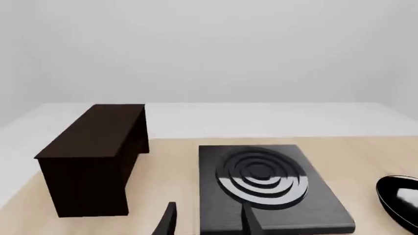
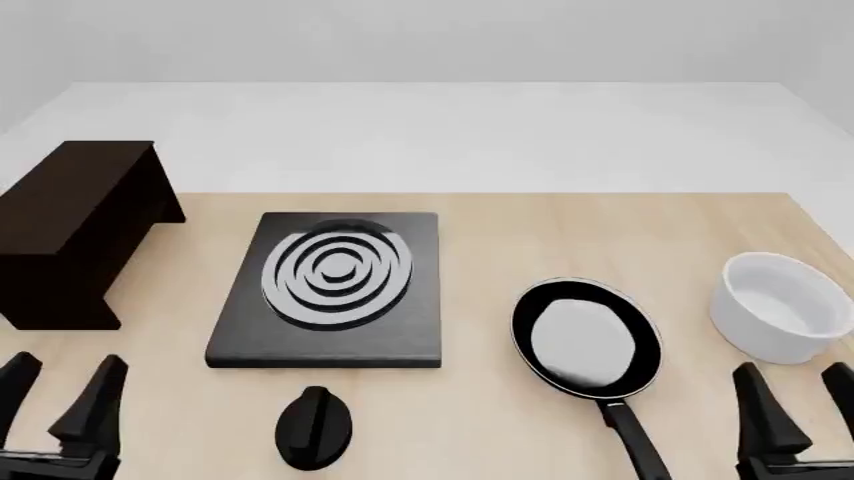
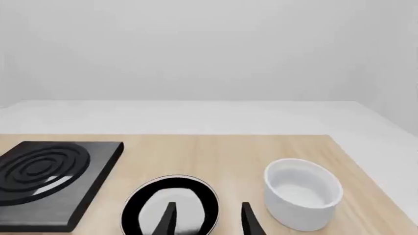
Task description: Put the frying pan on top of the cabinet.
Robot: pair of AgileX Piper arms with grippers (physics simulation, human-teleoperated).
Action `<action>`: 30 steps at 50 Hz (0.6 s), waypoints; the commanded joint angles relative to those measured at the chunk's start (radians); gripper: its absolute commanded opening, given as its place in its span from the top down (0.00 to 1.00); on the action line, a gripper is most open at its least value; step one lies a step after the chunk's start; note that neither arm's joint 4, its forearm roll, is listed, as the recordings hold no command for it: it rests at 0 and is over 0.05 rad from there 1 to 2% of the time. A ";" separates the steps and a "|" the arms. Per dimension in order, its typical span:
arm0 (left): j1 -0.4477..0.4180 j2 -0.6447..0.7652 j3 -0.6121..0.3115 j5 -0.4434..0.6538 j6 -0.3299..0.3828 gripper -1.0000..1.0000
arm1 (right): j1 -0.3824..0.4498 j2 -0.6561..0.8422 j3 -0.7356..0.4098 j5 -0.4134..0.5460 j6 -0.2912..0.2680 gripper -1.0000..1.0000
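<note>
Listing from the near edge outward. Left gripper (image 2: 60, 400): fingers spread apart, holding nothing, low at the near left of the table. Right gripper (image 2: 794, 405): fingers likewise parted and empty, low at the near right.

Knob (image 2: 315, 427): small black round piece with a raised ridge, lying on the table just in front of the stove plate.

Frying pan (image 2: 587, 338): round, shallow, black rim, pale inner surface; rests flat on the table right of centre, between the stove plate and the bowl, touching neither. Long straight handle (image 2: 634, 435) runs toward the near edge, ending close to the right gripper. Judged rigid and moderately heavy, with weight biased to the bowl end, so it would likely tip downward if held far out on the handle. Smooth finish may slip in narrow fingers. Suggested hold: across the handle, close to the pan body, squarely.

Stove plate (image 2: 327, 290): black square slab with grey concentric rings, left of centre.

Bowl (image 2: 783, 305): white, upright, empty, at the right edge.

Cabinet (image 2: 74, 230): dark brown box with flat, bare top, at the far left, well apart from the pan; the stove plate lies between them.

Table (image 2: 534, 230): pale wood grain, level. Beyond it, a plain white floor and light grey walls.
</note>
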 commanded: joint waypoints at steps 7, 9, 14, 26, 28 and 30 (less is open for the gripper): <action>0.048 -0.053 0.018 0.030 0.001 0.00 | -0.004 0.001 -0.006 0.003 -0.008 0.00; 0.050 -0.050 0.019 0.026 0.008 0.00 | -0.004 0.001 -0.006 0.003 -0.008 0.00; 0.045 0.006 0.015 -0.038 0.017 0.00 | -0.006 0.002 -0.006 0.002 -0.004 0.00; -0.141 0.184 -0.148 -0.064 -0.089 0.00 | -0.008 0.002 0.002 -0.008 0.003 0.00; -0.223 0.322 -0.198 -0.089 -0.188 0.00 | -0.009 0.008 0.001 -0.014 0.005 0.00; -0.251 0.352 -0.213 -0.093 -0.222 0.00 | -0.009 0.008 0.001 -0.014 0.005 0.00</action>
